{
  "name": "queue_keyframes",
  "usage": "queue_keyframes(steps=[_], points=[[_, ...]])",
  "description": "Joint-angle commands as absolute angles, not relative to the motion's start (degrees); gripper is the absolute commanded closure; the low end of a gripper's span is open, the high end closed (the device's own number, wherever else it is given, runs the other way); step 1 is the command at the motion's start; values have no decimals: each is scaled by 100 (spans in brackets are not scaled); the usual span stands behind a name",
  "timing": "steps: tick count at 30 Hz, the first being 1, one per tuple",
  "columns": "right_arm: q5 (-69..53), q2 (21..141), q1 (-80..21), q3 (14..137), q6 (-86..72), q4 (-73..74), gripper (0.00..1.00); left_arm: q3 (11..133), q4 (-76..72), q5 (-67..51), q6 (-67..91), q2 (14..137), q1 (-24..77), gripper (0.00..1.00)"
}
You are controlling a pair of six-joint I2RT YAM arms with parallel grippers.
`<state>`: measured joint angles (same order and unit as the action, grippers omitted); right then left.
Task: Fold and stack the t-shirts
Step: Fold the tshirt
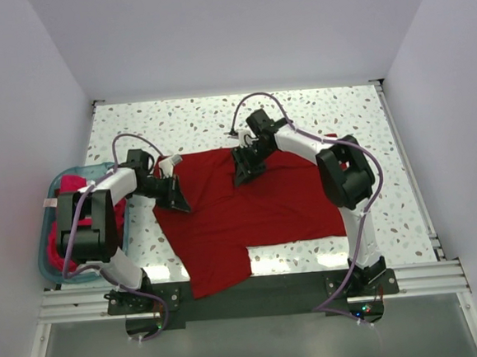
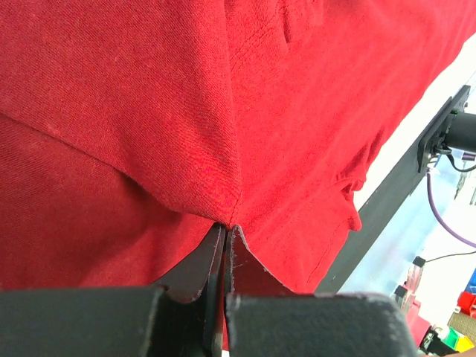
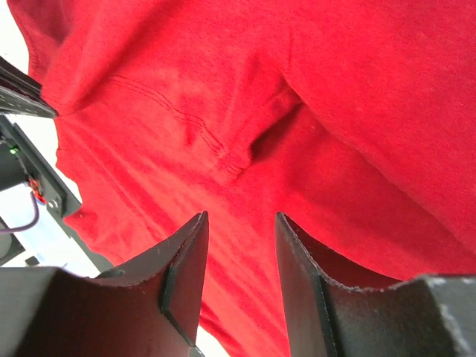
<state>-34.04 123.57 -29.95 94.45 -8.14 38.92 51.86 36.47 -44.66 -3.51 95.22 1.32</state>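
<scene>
Crimson t-shirt (image 1: 257, 210) lies partly folded on the speckled table (image 1: 341, 121), its lower end hanging over the near edge. The left gripper (image 2: 225, 227) is pinched tight on a fold at the shirt's left edge. The right gripper (image 3: 242, 223) stands over the cloth near its far edge, jaws apart.

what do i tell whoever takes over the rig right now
The left hand is shut on an edge of the crimson t-shirt. The right hand is open over it, holding nothing.
That shirt lies partly folded on the table. The pinkish-red shirts sit in the teal basket at the left.
Done: nothing fully folded or stacked.
Left: fold each shirt, then stack.
</scene>
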Motion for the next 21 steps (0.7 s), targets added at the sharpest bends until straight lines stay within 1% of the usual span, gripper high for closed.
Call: queue_keyframes(steps=[1, 5, 13, 21], points=[[-3612, 12155, -3111, 9422, -1142, 3648, 56, 5203, 3507, -4517, -229, 9510, 132, 100], [-3569, 12225, -3269, 9378, -1239, 3569, 58, 5194, 3489, -4509, -202, 9457, 132, 100], [-3208, 12384, -3419, 9281, -1248, 3516, 58, 5168, 3437, -4491, -141, 9378, 132, 100], [-3270, 12542, -3454, 9334, -1380, 3402, 60, 5168, 3419, -4456, -141, 9422, 141, 100]])
